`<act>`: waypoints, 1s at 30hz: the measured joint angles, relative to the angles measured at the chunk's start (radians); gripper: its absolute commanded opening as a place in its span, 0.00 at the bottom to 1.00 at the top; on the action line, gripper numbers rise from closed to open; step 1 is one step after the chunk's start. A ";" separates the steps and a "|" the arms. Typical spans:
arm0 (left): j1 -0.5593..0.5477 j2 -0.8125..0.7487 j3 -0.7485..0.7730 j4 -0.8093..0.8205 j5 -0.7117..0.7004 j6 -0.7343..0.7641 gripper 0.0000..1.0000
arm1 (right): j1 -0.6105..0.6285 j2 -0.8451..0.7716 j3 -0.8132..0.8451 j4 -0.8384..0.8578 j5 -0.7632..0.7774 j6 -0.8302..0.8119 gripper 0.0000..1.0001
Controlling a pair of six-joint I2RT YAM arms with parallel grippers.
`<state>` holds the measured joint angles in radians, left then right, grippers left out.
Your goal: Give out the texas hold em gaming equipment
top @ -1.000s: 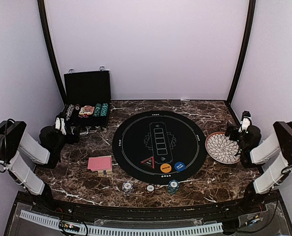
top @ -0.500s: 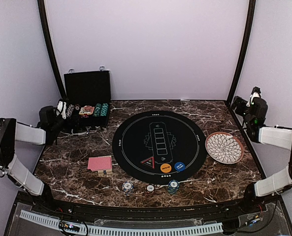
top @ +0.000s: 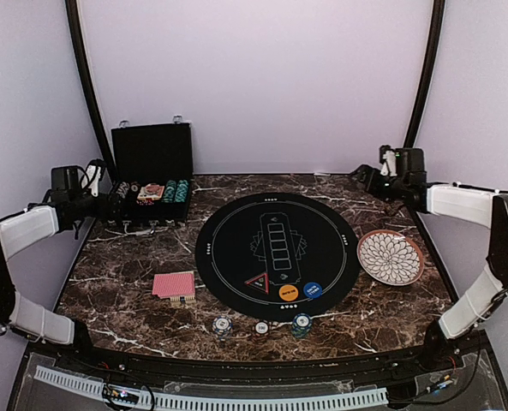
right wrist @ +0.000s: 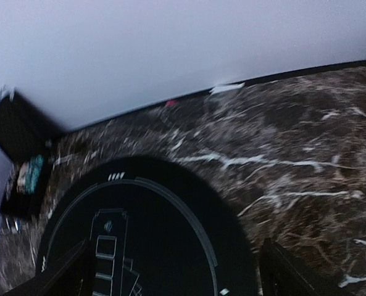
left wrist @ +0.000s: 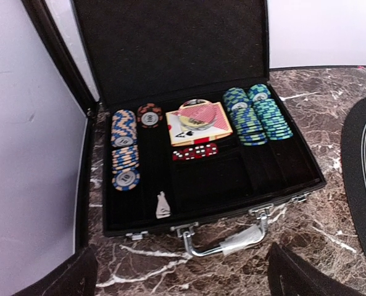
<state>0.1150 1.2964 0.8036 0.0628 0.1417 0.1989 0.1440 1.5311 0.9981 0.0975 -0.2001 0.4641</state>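
Red-backed playing cards (top: 175,284) lie left of the round black mat (top: 277,248). An orange button disc (top: 289,293) and a blue button disc (top: 313,290) rest on the mat's near edge. Three small chip stacks (top: 261,326) stand in front of the mat. More chips (left wrist: 124,151) (left wrist: 257,117), a card deck (left wrist: 198,123) and red dice (left wrist: 195,151) fill the open black case (top: 151,150). My left gripper (top: 112,205) (left wrist: 179,287) hovers open just in front of the case handle (left wrist: 226,240). At the back right, my right gripper (top: 365,177) (right wrist: 176,283) is open and empty above the marble, facing the mat (right wrist: 152,240).
A white petal-pattern plate (top: 391,257) sits right of the mat. Walls close in the table on three sides, with black posts in the back corners. The case lid stands upright against the back left corner.
Both arms have swung up and out from their folded poses. The left gripper now points at the case, and the right gripper has reached toward the back right of the mat.
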 measured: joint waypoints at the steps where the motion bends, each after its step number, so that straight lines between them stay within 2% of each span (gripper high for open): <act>1: 0.012 -0.005 0.017 -0.034 -0.005 0.000 0.99 | 0.071 0.013 0.021 -0.037 0.022 -0.024 0.91; 7: 0.066 -0.079 0.046 -0.195 -0.022 0.010 0.99 | 0.473 0.039 0.039 -0.174 0.126 -0.140 0.84; 13: 0.066 -0.146 0.047 -0.311 -0.019 0.029 0.99 | 0.690 0.125 0.058 -0.280 0.215 -0.207 0.80; 20: 0.066 -0.153 0.048 -0.400 0.003 0.060 0.99 | 0.819 0.218 0.117 -0.335 0.265 -0.274 0.76; 25: 0.066 -0.155 0.048 -0.455 0.032 0.080 0.99 | 0.849 0.273 0.156 -0.349 0.268 -0.308 0.70; 30: 0.066 -0.171 0.048 -0.487 0.045 0.100 0.99 | 0.865 0.311 0.179 -0.354 0.284 -0.322 0.68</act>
<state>0.1814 1.1252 0.8520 -0.4244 0.1864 0.2993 1.0088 1.8416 1.1767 -0.2562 0.0841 0.1425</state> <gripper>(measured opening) 0.988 0.689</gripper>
